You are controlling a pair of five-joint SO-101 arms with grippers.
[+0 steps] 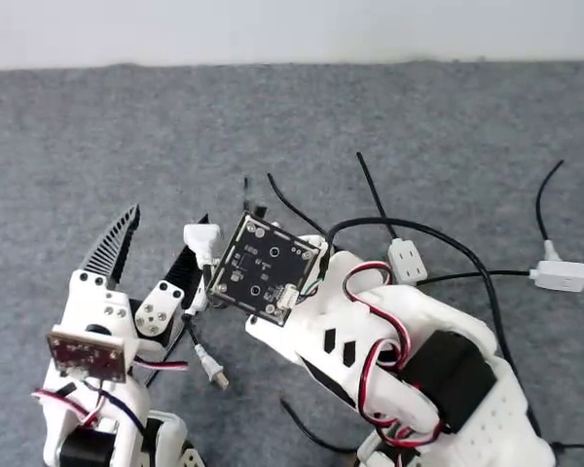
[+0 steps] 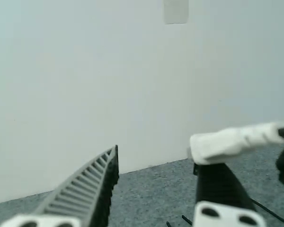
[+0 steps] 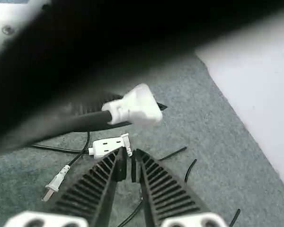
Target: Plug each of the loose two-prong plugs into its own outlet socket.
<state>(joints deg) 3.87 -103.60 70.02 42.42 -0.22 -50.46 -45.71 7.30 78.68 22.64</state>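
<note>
Connector: a white rounded plastic connector (image 1: 202, 238) on a thick black lead sits at the tip of one finger of my left gripper (image 1: 167, 218), touching it or just beside it. I cannot tell whether it is a plug end or a socket end.

Left gripper: part open and gripping nothing. I judge I hold it open so the connector can come between the fingers and be steadied for mating.

Right gripper: my right gripper (image 3: 128, 151) is closed down to a thin slit, with the connector just ahead of it. I can make out nothing pinched inside. Closed like this it suits nudging rather than grasping, so it would have to open before taking a plug.

Nearest socket: a small white oblong plastic outlet socket (image 3: 109, 145) lies flat on the table just beyond my right fingertips.

Loose plug: a small white two-prong plug on a thin black cord (image 1: 214, 370) lies on the table between my two arms, unplugged, with its prongs pointing back toward my bases.

Farther sockets: a white square outlet socket (image 1: 406, 261) lies beside my right arm. A white oblong outlet socket (image 1: 560, 277) lies well apart, farther out on that side. The square one looks unfilled; the oblong one has a white plug in its side.

Table: a grey felt-like table cover (image 1: 419, 126) with black cords (image 1: 467, 255) looping across it. I judge they could snag my right arm.
</note>
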